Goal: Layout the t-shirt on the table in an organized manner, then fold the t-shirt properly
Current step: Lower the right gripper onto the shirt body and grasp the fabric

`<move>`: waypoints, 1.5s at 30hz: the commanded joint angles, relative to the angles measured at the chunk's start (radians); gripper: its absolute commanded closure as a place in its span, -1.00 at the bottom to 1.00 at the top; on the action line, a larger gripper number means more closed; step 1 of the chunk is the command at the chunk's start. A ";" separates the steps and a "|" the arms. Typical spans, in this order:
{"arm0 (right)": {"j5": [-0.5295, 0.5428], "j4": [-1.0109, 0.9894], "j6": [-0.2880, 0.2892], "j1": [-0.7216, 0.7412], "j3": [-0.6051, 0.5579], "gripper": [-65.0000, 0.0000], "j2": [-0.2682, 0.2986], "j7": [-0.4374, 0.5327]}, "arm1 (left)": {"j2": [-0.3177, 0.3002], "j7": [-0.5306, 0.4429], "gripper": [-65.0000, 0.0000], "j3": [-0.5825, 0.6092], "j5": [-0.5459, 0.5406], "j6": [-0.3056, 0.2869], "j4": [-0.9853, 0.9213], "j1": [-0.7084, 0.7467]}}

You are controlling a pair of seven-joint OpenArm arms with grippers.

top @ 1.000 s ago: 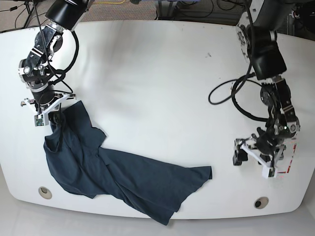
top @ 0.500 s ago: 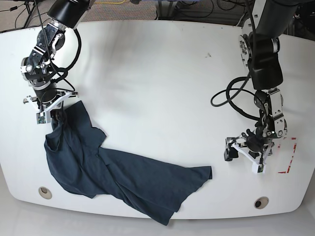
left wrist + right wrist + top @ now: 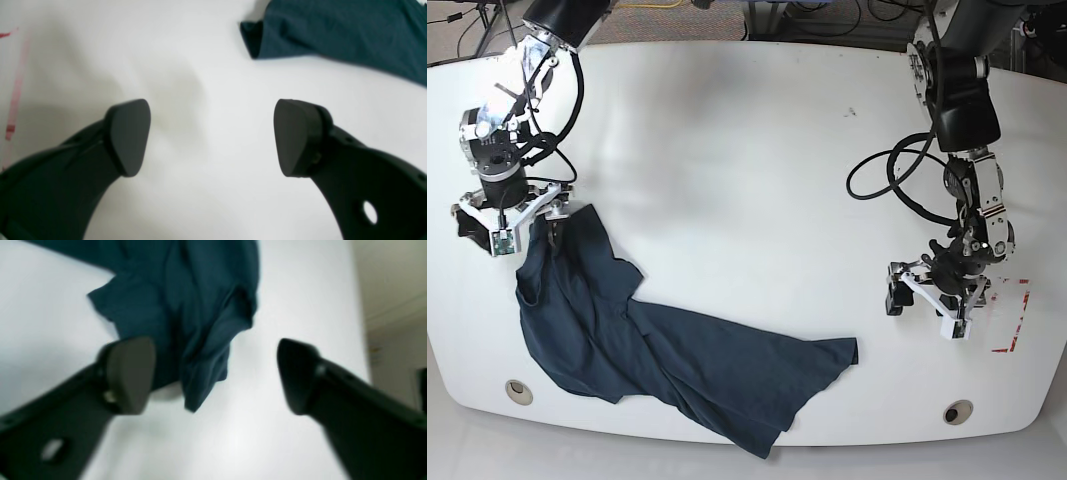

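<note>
The dark navy t-shirt (image 3: 677,360) lies crumpled on the white table (image 3: 747,150), running from the left side toward the front middle. My right gripper (image 3: 517,225) hovers open over its upper left corner. In the right wrist view the cloth (image 3: 186,306) bunches between and beyond the spread fingers of the right gripper (image 3: 215,373), gripped by neither. My left gripper (image 3: 922,312) is open above bare table, right of the shirt's hem corner (image 3: 852,348). In the left wrist view that corner (image 3: 333,33) lies beyond the empty left gripper (image 3: 211,136).
Two round grommet holes (image 3: 518,391) (image 3: 957,412) sit near the front edge. A red-outlined mark (image 3: 1015,320) lies just right of the left gripper, also showing as the red line (image 3: 13,100). Black cables (image 3: 887,190) loop off the arm on the right.
My right gripper has opened and let go of the shirt's upper corner, lifting slightly. The left gripper has drifted left, away from the red mark, staying open.
</note>
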 commanded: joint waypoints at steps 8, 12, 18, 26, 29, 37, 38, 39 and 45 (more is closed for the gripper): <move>0.037 0.080 0.009 0.055 -0.087 -1.00 -0.024 0.015 | -0.012 0.037 -0.68 -0.003 -0.016 -0.005 0.205 0.038; 0.071 -0.015 0.009 0.123 -0.212 -1.00 -0.017 0.021 | -0.040 0.041 -0.68 -0.004 -0.016 -0.005 0.261 0.075; 0.094 -0.287 0.007 0.333 -0.298 -1.00 -0.033 0.023 | -0.052 0.067 -0.68 -0.004 -0.016 -0.006 0.377 0.153; 0.100 -0.724 0.006 0.565 -0.298 -1.00 -0.064 0.149 | -0.083 0.089 -0.68 -0.027 -0.016 -0.006 0.489 0.253; 0.100 -0.876 0.003 0.623 -0.298 -1.00 -0.060 0.219 | -0.083 0.089 -0.68 -0.038 -0.016 -0.006 0.522 0.288; 0.098 -1.172 -0.001 0.695 -0.298 -1.00 -0.060 0.397 | -0.086 0.089 -0.68 -0.040 -0.017 -0.006 0.607 0.380; 0.098 -1.201 -0.001 0.698 -0.298 -1.00 -0.060 0.416 | -0.088 0.089 -0.68 -0.040 -0.017 -0.006 0.616 0.389; 0.098 -1.241 -0.001 0.701 -0.298 -1.00 -0.060 0.445 | -0.088 0.089 -0.68 -0.040 -0.017 -0.006 0.625 0.400; 0.097 -1.409 -0.001 0.712 -0.298 -1.00 -0.059 0.586 | -0.085 0.089 -0.68 -0.040 -0.017 -0.006 0.667 0.451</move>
